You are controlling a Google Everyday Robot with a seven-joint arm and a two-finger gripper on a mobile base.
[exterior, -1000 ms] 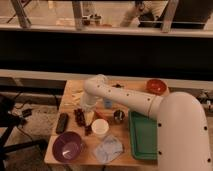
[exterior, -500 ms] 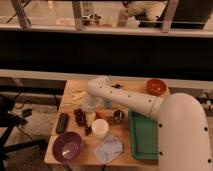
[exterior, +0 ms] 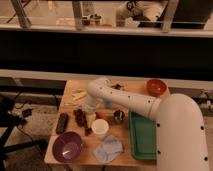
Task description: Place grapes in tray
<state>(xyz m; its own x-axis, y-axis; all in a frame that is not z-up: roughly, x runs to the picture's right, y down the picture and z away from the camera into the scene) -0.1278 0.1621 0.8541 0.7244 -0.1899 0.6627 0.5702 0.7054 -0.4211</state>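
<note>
On a wooden table [exterior: 122, 134] under dark windows, poises the gripper [exterior: 89, 113] right at the grapes [exterior: 80, 118], beside the white cup [exterior: 100, 128] and well apart from the tray [exterior: 143, 137], grip state impossible to tell, with the soft, light, easily crushed bunch probably best pinched gently across its middle.

My wooden worktop [exterior: 71, 106] carries the green tray [exterior: 145, 136], a purple bowl [exterior: 67, 147], a white cup [exterior: 100, 128], a pale cloth [exterior: 108, 149], a red bowl [exterior: 156, 87], and the grapes [exterior: 80, 119] beside a black bar [exterior: 62, 123]. My hand [exterior: 89, 116] hangs just over the grapes.
</note>
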